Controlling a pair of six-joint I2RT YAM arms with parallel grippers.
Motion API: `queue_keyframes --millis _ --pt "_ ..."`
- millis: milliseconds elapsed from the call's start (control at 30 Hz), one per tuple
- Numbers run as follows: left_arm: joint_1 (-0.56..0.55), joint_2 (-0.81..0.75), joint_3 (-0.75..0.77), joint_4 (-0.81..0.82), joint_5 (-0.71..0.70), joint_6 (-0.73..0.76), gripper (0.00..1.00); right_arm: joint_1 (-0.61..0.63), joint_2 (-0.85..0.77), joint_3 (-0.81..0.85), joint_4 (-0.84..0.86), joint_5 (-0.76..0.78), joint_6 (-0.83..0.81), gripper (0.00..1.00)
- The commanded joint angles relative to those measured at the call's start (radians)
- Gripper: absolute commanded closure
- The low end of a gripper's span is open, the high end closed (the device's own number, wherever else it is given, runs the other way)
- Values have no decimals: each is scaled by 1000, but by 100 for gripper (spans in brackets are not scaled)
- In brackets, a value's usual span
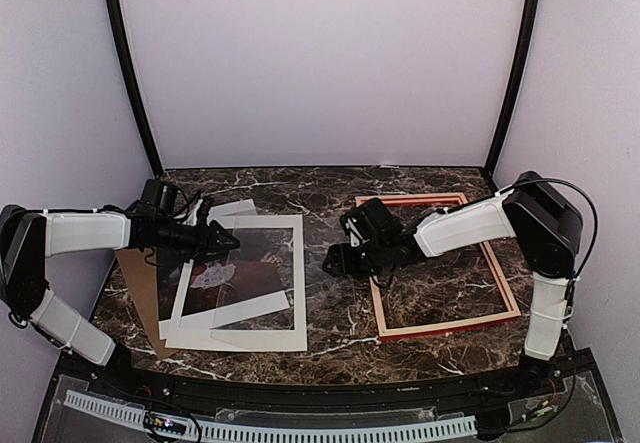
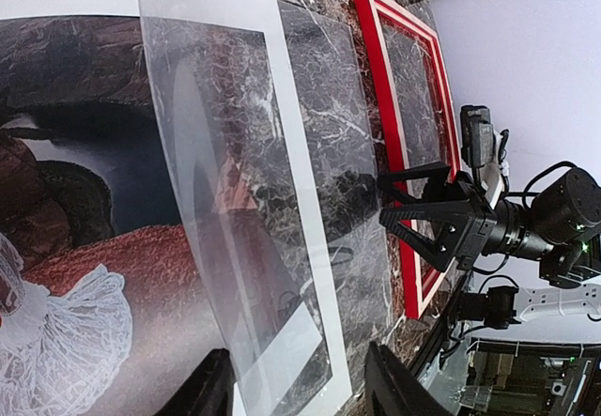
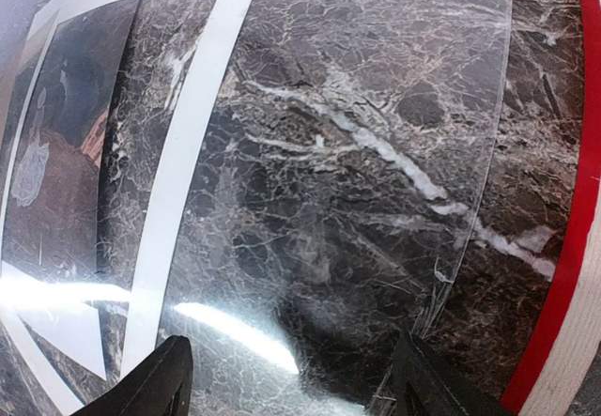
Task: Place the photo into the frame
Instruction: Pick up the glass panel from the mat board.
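The photo [image 2: 84,238] lies flat at the left, its white-dressed figure low in the left wrist view. It also shows in the top view [image 1: 245,273], partly under a white mat [image 1: 255,339]. The red frame [image 1: 450,324] lies empty on the marble at the right; it also shows in the left wrist view [image 2: 377,69] and the right wrist view [image 3: 573,247]. My left gripper [image 1: 230,242] [image 2: 296,397] is open over the photo and the mat's window. My right gripper [image 1: 331,261] [image 3: 293,388] is open, low between the mat and the frame, over a clear sheet [image 3: 357,153].
The clear sheet [image 2: 235,181] spans from the mat [image 2: 302,200] onto the marble toward the frame; its left part looks raised. A plain brown backing board [image 1: 140,288] lies under the mat's left side. White walls enclose the table.
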Motion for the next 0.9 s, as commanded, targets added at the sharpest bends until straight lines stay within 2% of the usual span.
queue_keyframes --millis 0,167,333,633,867 --pt "-11 4 20 -18 33 34 50 23 53 -49 -106 -63 2 26" --pt "-11 -3 20 -3 38 43 43 23 39 -61 -70 -131 -22 26" --pt "-11 -4 20 28 79 32 40 23 39 -73 -33 -197 -32 26" --pt "-11 -2 39 49 136 11 45 23 43 -96 17 -270 -36 26" --pt "-11 -11 75 -40 82 39 53 20 34 -102 13 -263 -48 26"
